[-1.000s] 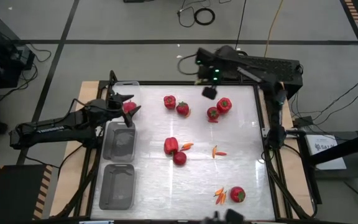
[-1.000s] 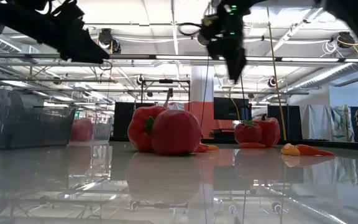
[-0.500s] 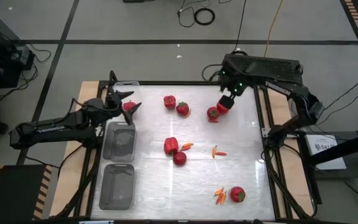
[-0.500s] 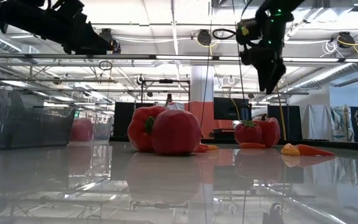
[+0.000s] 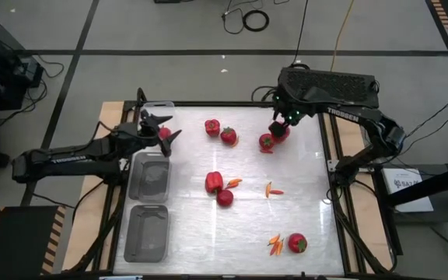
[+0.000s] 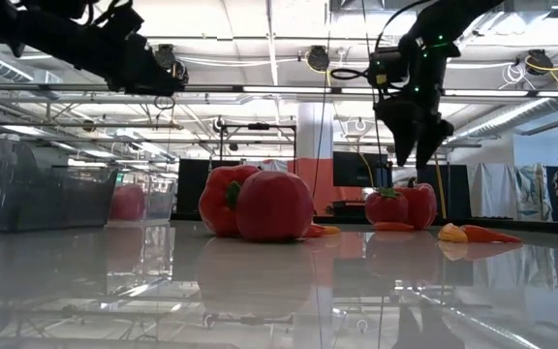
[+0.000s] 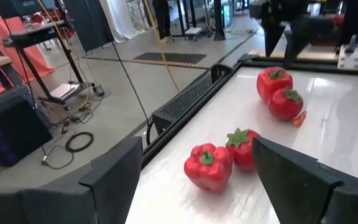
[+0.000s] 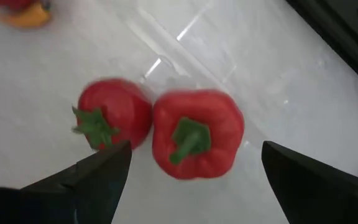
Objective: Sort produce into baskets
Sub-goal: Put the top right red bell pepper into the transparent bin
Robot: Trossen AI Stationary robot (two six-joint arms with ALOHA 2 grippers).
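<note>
Directly beneath the right gripper (image 8: 188,177), whose dark fingers are standing wide apart, a glossy red blocky bell pepper with a curled green stem (image 8: 197,132) is sitting upright, touching a rounder red tomato with a green leafy cap (image 8: 114,118). To grip well, the fingers should be coming straight down astride the pepper alone, one finger slipping into the tight seam beside the tomato without nudging it. Seen from above, this pair (image 5: 273,137) is lying at the white table's (image 5: 302,194) far right. Farther off, the left gripper (image 5: 160,131) is hovering, fingers spread, over the farthest clear plastic rectangular bin (image 5: 148,113), where one red piece is showing.
</note>
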